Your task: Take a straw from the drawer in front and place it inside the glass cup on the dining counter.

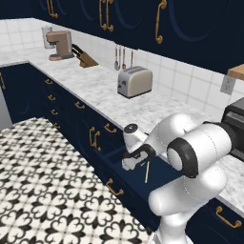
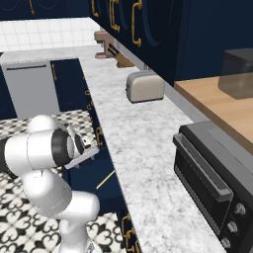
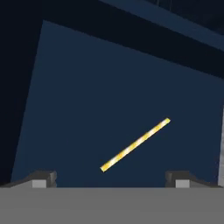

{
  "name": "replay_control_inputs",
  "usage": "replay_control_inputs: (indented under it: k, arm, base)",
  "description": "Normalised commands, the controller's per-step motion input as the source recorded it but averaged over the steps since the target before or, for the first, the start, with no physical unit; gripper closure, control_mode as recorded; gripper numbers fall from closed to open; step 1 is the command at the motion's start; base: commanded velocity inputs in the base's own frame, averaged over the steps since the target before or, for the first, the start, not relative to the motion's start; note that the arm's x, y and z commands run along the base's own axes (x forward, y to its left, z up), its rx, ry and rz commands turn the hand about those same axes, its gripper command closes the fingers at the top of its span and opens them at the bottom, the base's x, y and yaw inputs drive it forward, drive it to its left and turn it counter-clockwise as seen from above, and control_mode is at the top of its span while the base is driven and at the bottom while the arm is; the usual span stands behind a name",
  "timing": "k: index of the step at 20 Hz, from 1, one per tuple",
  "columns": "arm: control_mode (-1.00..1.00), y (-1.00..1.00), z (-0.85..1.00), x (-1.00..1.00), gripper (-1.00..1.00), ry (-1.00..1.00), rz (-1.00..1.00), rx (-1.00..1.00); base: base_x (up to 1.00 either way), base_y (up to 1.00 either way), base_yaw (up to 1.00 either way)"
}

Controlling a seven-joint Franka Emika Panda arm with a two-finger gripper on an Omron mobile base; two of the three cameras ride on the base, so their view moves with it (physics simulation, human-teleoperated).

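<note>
Straw, thin and pale-yellow (image 3: pixel 134 145), is seen lying flat on the floor of the pulled-out navy-blue drawer (image 3: pixel 87 87), with the two-finger gripper (image 3: pixel 111 178) poised above, jaws spread wide for the pick

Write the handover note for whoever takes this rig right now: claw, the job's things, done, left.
Claw: open, empty, poised above the open drawer, its tips apart on either side of the straw's near end.
Thin pale-yellow straw: lying flat and alone on the floor of the wide navy-blue drawer, untouched.
Done: drawer is open, arm is over it.
Left: lower, close on the straw, lift it out, carry it to the glass cup on the dining counter, drop it in.
</note>
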Motion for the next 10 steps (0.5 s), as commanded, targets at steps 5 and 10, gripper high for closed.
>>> replay_control_inputs:
  k: [5,10]
  arm:
    - [-1.00,-0.04,-0.65,0.27,-1.00,0.08,0.00,0.04]
    - [-1.00,0.00,-0.57,0.00,-1.00,0.00,0.00,0.06]
  base:
    - [0.00,0.00,0.00]
    - [0.00,0.00,0.00]
